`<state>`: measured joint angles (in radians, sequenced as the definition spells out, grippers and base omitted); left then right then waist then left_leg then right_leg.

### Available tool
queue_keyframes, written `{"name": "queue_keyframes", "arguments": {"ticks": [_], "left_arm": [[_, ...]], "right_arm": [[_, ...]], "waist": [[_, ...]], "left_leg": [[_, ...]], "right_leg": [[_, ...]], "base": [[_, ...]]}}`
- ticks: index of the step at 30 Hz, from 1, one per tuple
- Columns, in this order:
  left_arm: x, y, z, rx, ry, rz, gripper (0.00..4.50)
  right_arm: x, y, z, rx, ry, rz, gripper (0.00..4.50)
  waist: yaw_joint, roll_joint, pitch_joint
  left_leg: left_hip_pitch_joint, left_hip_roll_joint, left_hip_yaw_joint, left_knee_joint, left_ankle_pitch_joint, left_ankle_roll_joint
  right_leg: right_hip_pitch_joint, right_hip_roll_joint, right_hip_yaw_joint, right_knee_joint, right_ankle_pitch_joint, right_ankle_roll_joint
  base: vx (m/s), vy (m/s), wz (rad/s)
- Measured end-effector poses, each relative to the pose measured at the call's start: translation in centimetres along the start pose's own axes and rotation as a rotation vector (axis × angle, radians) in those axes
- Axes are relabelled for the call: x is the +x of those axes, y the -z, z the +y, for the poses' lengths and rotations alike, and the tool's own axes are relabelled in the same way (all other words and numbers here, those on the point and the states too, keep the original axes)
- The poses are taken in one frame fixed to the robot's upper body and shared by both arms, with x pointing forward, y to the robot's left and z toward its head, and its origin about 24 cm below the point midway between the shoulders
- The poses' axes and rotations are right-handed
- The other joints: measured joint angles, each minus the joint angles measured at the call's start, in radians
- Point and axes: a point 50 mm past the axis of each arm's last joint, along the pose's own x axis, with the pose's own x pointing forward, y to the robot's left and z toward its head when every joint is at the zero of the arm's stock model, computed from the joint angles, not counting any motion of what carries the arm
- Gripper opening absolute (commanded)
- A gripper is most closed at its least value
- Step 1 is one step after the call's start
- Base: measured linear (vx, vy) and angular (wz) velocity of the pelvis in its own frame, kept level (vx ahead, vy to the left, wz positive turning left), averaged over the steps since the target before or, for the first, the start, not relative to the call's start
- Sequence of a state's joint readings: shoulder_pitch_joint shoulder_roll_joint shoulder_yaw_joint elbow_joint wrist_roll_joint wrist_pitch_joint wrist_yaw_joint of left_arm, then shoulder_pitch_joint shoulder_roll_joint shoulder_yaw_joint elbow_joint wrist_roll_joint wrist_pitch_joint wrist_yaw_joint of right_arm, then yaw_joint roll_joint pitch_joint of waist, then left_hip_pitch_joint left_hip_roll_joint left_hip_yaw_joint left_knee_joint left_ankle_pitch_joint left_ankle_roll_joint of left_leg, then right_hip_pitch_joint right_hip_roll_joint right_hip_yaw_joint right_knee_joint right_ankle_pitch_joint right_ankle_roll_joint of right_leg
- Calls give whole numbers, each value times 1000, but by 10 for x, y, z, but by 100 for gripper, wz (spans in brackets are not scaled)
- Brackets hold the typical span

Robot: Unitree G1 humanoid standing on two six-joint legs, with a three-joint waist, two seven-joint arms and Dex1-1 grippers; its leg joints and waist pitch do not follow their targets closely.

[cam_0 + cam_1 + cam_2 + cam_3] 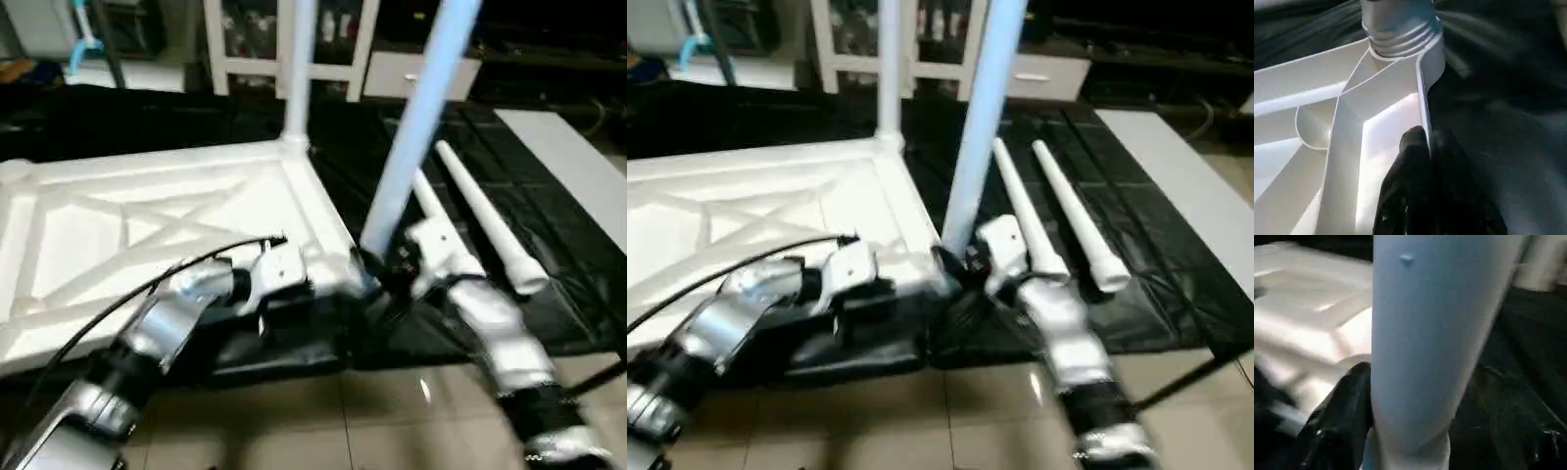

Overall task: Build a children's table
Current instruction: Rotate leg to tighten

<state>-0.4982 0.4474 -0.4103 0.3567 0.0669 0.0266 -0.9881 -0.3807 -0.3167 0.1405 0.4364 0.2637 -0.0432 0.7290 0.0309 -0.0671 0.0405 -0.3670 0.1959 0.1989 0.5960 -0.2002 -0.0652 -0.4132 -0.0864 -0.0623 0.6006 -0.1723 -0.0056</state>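
The white table top [147, 215] lies upside down on a black mat, its X-ribbed underside facing up. One leg [297, 69] stands upright in the far right corner socket. A second leg [416, 127] rises from the near right corner and leans to the right; its threaded base [1400, 29] sits at the socket. My right gripper [382, 274] is open around this leg's lower end, with one finger [1337, 421] against it. Beside that corner, my left gripper [1430, 142] is shut on the top's rim. Two loose legs [1024, 211] [1073, 220] lie on the mat to the right.
The black mat [549, 245] ends at a tiled floor [343, 421] in front. A white glass-door cabinet [235, 49] stands behind the table top. A pale flat panel [568, 166] lies at the far right. A black cable [118, 294] runs along my left arm.
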Motion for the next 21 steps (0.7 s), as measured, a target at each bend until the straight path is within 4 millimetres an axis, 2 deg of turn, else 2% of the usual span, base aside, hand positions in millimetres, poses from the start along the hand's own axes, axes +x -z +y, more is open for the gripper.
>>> {"name": "queue_keyframes", "arguments": {"ticks": [3,8,14,21], "left_arm": [[0,-1,-10,-14,72,-27,0],[1,-1,-17,-15,131,-34,0],[1,-1,-21,-26,156,-41,0],[-1,-2,-22,-28,170,-45,0]], "right_arm": [[-15,1,0,-15,-138,37,313],[-28,4,-1,4,-249,80,313],[-32,9,1,95,-315,87,261],[-34,9,3,124,-354,86,208]], "waist": [[9,0,0],[8,0,0],[7,-1,0],[6,-1,-1]], "left_leg": [[1,0,1,0,0,0],[5,0,2,0,0,0],[5,0,1,0,0,0],[4,0,1,0,0,0]], "right_leg": [[2,-1,0,0,0,0],[8,-2,0,0,0,0],[9,-2,0,0,-1,2],[9,-2,0,0,-1,2]], "base": [[0,0,0],[0,0,0],[0,0,0],[0,0,0]]}}
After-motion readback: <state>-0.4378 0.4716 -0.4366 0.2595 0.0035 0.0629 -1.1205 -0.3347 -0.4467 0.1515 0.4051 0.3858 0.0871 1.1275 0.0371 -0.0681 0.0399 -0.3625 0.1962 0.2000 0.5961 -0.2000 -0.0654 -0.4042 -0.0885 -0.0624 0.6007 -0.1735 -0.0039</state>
